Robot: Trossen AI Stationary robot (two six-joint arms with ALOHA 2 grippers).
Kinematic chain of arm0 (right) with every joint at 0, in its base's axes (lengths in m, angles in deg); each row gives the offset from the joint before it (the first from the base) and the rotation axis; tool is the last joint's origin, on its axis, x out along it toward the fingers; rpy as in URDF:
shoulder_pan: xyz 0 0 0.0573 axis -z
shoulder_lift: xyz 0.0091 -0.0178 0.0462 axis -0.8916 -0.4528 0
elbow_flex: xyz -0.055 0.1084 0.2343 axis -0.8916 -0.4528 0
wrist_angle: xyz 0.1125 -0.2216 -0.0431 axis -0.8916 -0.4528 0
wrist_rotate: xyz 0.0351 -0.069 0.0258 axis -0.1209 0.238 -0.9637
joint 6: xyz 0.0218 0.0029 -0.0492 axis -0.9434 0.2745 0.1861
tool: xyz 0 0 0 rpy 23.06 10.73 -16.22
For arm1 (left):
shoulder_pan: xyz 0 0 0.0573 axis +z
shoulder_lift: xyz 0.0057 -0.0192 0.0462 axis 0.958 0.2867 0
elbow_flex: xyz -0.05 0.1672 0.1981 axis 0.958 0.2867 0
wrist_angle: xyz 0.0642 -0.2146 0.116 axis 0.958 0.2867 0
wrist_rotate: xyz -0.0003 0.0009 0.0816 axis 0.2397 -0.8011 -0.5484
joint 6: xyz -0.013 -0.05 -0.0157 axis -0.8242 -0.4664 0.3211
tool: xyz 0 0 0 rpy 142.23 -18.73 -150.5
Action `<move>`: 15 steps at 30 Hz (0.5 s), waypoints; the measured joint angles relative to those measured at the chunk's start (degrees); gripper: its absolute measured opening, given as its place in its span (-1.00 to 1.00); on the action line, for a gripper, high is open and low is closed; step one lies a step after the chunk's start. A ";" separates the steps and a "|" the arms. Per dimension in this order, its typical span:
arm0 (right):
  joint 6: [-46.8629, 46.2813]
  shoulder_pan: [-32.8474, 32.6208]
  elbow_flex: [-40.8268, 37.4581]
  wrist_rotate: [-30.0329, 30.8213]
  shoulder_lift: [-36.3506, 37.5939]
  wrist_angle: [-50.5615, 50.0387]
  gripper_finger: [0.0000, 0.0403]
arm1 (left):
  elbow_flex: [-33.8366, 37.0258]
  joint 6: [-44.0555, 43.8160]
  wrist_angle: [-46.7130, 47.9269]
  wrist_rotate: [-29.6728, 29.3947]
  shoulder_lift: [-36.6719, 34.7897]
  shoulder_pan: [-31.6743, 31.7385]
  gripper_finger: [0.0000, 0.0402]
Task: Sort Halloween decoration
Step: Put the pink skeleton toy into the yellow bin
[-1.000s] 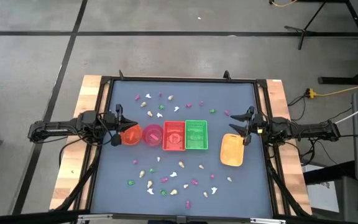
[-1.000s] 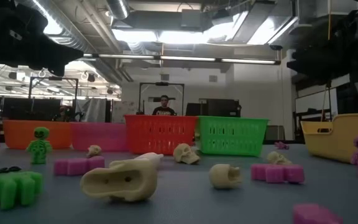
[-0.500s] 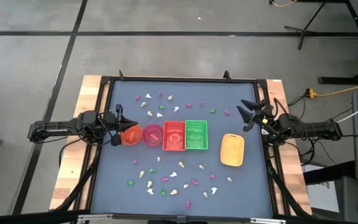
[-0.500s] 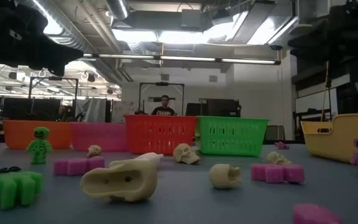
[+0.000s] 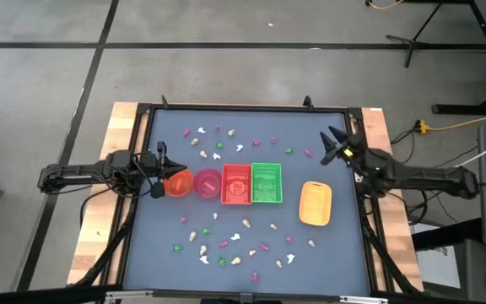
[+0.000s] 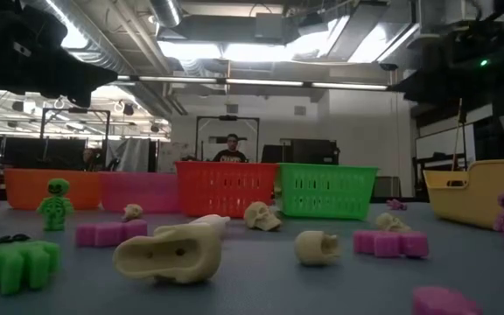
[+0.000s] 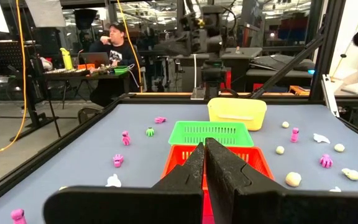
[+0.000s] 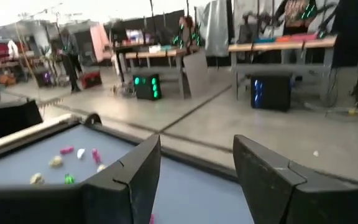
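Right gripper (image 5: pixel 334 145) hovered, jaws released, over the far trinkets (image 5: pixel 308 154); best to drop straight onto one piece; left gripper (image 5: pixel 160 171) waited clenched by the orange bowl (image 5: pixel 177 183)

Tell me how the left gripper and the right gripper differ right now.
The left gripper is shut, its fingers pressed together; the right gripper is open, fingers apart. The left hangs by the orange bowl; the right is at the table's right edge, beyond the yellow basket. Both hold nothing.
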 joint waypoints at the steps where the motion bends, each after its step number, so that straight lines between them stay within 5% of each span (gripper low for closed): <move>1: -0.94 2.25 0.00 -2.62 -1.35 -0.02 -0.01 | 0.00 0.00 0.01 0.00 0.00 -0.01 -1.00; 9: -9.86 19.22 0.04 -22.65 -11.92 -4.07 -0.01 | 0.00 0.00 0.01 0.00 0.00 -0.02 -1.00; 15: -10.83 26.06 0.04 -29.85 -18.30 -4.38 -0.01 | -0.01 0.00 0.00 0.00 0.00 -0.02 -1.00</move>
